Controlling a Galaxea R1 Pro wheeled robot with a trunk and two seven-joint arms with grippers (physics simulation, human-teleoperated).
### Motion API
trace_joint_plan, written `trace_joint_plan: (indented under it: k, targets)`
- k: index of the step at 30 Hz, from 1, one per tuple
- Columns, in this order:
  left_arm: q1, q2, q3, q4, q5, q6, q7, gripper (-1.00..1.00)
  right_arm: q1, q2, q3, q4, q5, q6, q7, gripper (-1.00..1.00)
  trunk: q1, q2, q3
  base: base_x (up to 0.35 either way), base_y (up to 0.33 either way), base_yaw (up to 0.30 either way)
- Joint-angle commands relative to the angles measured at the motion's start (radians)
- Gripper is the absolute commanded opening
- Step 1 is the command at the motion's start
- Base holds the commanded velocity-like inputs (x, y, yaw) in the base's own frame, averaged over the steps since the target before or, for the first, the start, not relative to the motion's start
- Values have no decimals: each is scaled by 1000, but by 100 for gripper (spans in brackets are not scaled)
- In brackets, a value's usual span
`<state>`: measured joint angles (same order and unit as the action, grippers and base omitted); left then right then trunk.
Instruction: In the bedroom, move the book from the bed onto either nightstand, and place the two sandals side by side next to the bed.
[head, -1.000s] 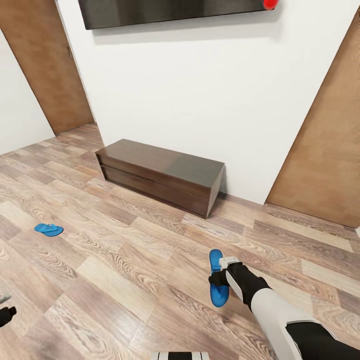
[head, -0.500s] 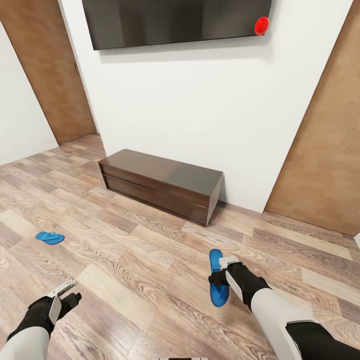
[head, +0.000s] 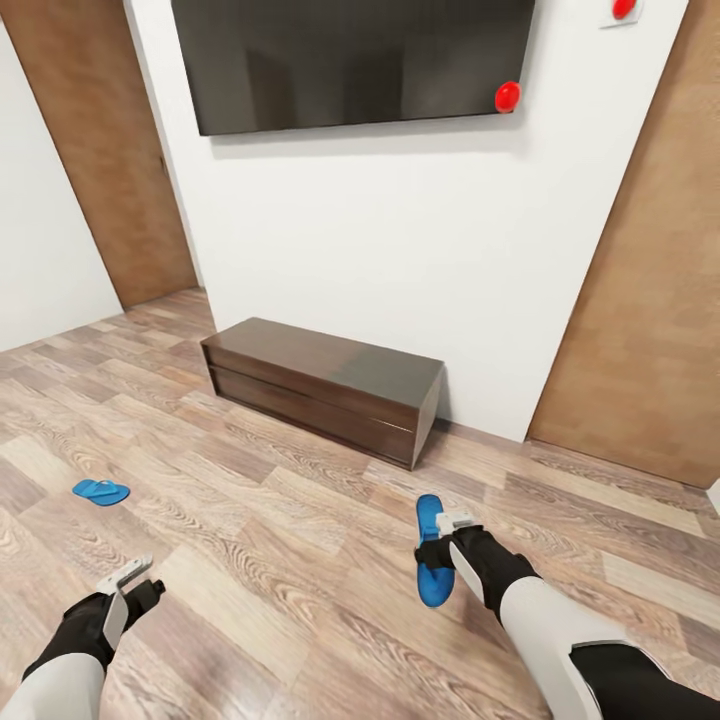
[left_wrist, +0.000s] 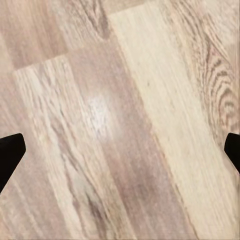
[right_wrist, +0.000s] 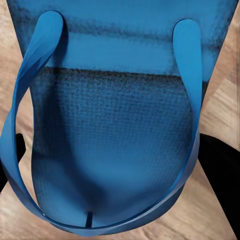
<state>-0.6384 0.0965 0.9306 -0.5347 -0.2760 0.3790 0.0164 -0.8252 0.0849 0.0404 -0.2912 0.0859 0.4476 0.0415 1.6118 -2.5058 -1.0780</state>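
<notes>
My right gripper (head: 436, 552) is shut across a bright blue sandal (head: 431, 513), holding it a little above the wood-plank floor. In the right wrist view the sandal (right_wrist: 115, 125) shows its sole and strap close up between the dark fingers. A second blue sandal (head: 100, 491) lies flat on the floor at the far left. My left gripper (head: 138, 584) hangs open and empty at the lower left, its fingertips (left_wrist: 10, 155) spread wide over bare planks. The book, the bed and the nightstand are out of view.
A low dark wooden bench (head: 325, 385) stands against the white wall ahead, under a black wall screen (head: 350, 60). Brown wood panels (head: 640, 330) flank the wall on both sides. Open floor (head: 260, 520) lies between the two sandals.
The head camera has tilted up, bringing more of the wall screen into view. My left arm has risen into view at the lower left. The right gripper still holds the sandal.
</notes>
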Motion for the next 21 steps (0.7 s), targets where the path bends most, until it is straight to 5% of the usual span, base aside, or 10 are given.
trace_joint_plan:
  k: [1,21]
  targets:
    - [-1,-1,4,-1,-4,-7,1,100,0,0,4,-2,9,6,4,-100,-1,0,3,0,0,0]
    - [-1,-11,4,75,-3,-137,3,100,0,1,3,-1,9,4,6,-100,-10,5,80,0,0,0]
